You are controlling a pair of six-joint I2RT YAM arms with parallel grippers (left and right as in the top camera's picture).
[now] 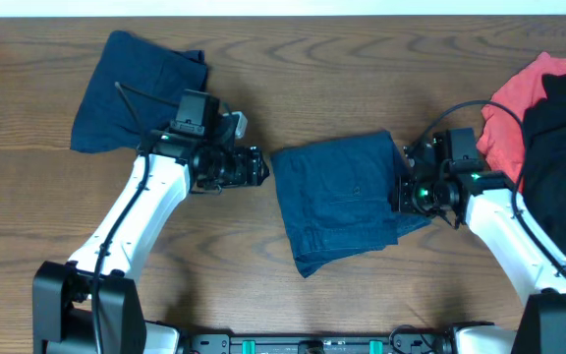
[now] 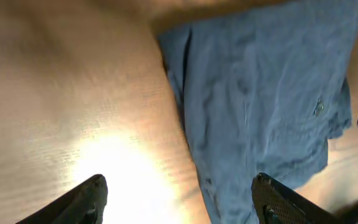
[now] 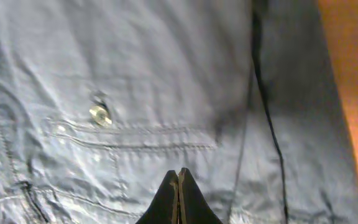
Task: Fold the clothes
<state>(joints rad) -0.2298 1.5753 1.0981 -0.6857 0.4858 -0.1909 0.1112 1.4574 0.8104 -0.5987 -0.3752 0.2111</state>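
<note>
While the dark navy blue fabric shorts [image 1: 347,202] lie folded into a rough rectangle in the middle of the brown wooden desk [image 1: 224,256], both arms are right up beside them, one at each side. Soft, light cloth this, I'd say: limp and creased, nothing firm about it bar the stitched pocket seam and the small pale button [image 3: 99,114]. It should slump the moment it's lifted, and one layer could slide off the one beneath. The best place to take hold looks like a doubled edge or a corner, where the layers pinch together, not the flat middle.

Now the left pincer [image 2: 179,202]: spread wide, one finger over bare wood, the other at the shorts' edge, nothing between them. The right pincer [image 3: 178,199] has its tips closed tight together, low over the cloth just below the pocket seam, at the shorts' right side. No fold of fabric shows between them, so I judge it empty.

On the far left, a second navy blue crumpled garment [image 1: 136,88] lies well apart. At the right edge sits a coral-red soft garment [image 1: 509,108] with a black fabric one [image 1: 563,138] heaped on it.
</note>
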